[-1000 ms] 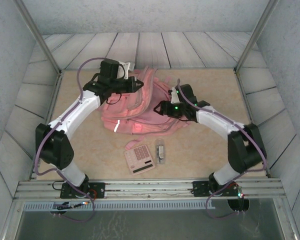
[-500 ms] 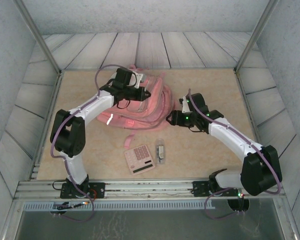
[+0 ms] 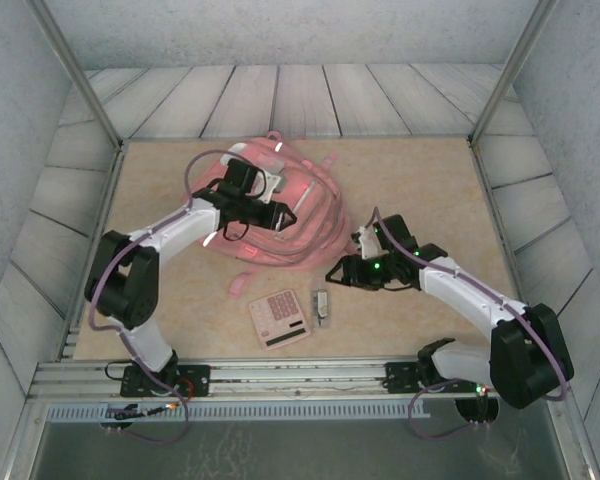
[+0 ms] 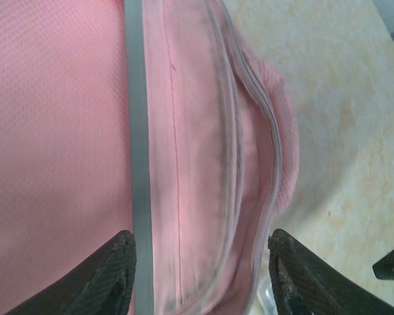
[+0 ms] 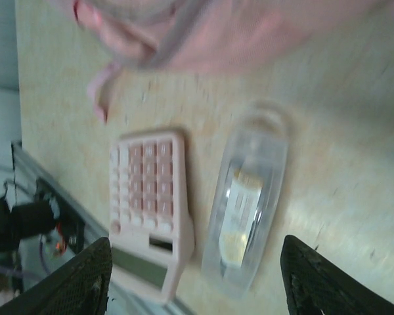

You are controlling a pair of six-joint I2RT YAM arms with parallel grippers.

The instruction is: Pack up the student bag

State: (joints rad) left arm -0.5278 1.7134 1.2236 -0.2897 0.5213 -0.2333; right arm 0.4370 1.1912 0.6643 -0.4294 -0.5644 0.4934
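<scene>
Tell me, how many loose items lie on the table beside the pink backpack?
2. A pink calculator lies in front of the backpack, with a clear plastic case just right of it. More may hide under or inside the backpack.

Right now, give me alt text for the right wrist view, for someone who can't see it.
A pink calculator and a clear case lie side by side on the beige table, seen between the fingers of the open right hand. The pink student bag edges the top, blurred.

Pink student bag (image 3: 315, 205) lies slumped, apparently partly unzipped.
</scene>
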